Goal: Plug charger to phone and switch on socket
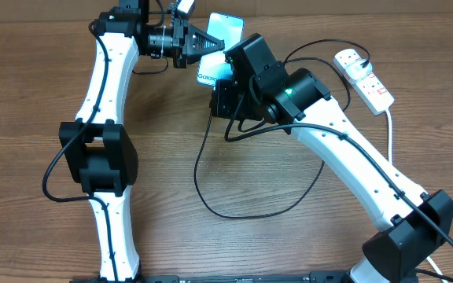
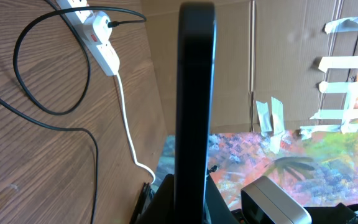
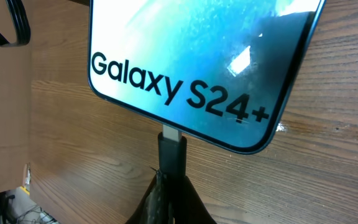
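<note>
Your left arm (image 1: 110, 75) and right arm (image 1: 360, 169) wear glossy white shells, chunky black joint blocks (image 1: 101, 161), thin black looping cables (image 1: 46, 182), and a green light (image 1: 289, 92) by the right wrist.

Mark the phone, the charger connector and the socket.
phone (image 3: 197, 56), right wrist view, middle of screen.
charger (image 3: 171, 154), right wrist view, connector body under the phone.
socket (image 1: 366, 77), overhead view, middle of white strip.

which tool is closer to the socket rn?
Right, by a little. The right tool holds the charger tip at the phone's lower end, image-left of the socket; the left tool grips the phone's side, farther left.
</note>
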You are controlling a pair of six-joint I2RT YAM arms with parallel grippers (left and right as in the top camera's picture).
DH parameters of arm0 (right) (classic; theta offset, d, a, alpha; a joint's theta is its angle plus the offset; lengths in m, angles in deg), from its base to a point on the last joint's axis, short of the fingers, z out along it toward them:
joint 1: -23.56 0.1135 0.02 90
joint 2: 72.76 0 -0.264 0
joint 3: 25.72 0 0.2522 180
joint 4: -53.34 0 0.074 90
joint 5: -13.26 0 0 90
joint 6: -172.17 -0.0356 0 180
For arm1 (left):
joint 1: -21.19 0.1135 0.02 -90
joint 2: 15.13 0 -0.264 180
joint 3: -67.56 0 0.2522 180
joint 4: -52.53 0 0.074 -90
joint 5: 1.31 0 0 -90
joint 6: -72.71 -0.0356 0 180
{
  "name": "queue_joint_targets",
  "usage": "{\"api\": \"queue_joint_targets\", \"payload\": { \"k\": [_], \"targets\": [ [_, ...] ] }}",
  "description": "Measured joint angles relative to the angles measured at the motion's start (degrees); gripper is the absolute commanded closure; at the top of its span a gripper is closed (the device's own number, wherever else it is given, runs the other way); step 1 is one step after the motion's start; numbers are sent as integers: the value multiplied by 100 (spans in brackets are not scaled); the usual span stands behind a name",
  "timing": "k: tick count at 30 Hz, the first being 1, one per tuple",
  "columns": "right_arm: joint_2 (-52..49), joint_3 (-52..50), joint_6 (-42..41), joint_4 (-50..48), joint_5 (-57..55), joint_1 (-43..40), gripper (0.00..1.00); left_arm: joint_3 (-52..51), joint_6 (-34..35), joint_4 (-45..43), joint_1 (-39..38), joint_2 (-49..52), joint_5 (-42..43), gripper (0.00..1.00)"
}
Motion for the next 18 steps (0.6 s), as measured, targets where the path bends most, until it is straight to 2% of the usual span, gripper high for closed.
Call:
{"api": "queue_joint_targets", "payload": {
  "k": [18],
  "targets": [
    [0, 0, 2, -2, 0, 0, 96, 0, -48, 0, 0, 0, -7, 96]
  ]
}}
